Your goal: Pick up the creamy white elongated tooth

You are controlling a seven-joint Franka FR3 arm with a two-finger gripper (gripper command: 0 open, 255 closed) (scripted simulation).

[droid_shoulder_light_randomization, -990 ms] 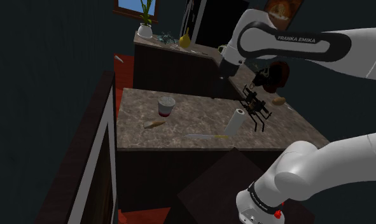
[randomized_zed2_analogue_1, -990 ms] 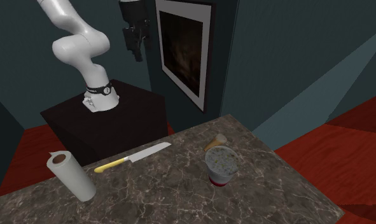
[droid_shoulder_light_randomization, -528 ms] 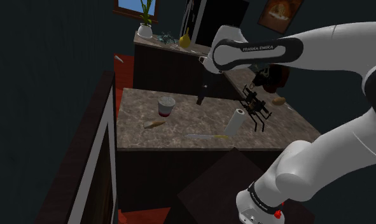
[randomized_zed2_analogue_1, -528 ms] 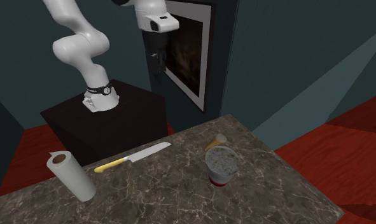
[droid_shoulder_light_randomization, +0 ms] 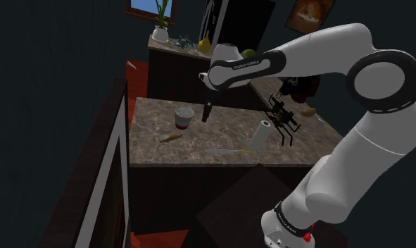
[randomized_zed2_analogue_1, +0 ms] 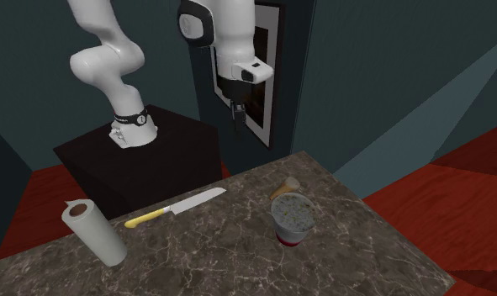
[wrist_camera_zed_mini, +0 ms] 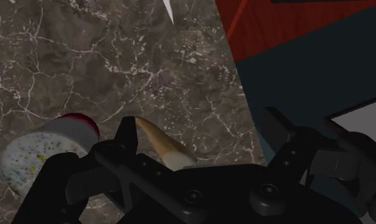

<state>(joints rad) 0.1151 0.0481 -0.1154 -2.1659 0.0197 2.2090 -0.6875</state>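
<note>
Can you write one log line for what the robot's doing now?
phase: pre-grasp | gripper: open, above counter | tooth: lying beside cup, not held

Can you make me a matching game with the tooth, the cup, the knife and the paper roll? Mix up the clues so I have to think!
Things:
1. tooth
2. cup
3. knife
4. paper roll

Clues:
A. has a yellow handle
B. white, standing on end near one end of the counter
C. red bottom, speckled top
D. cream and pointed, lying right beside the cup

Right pairs: 1-D, 2-C, 3-A, 4-B
</note>
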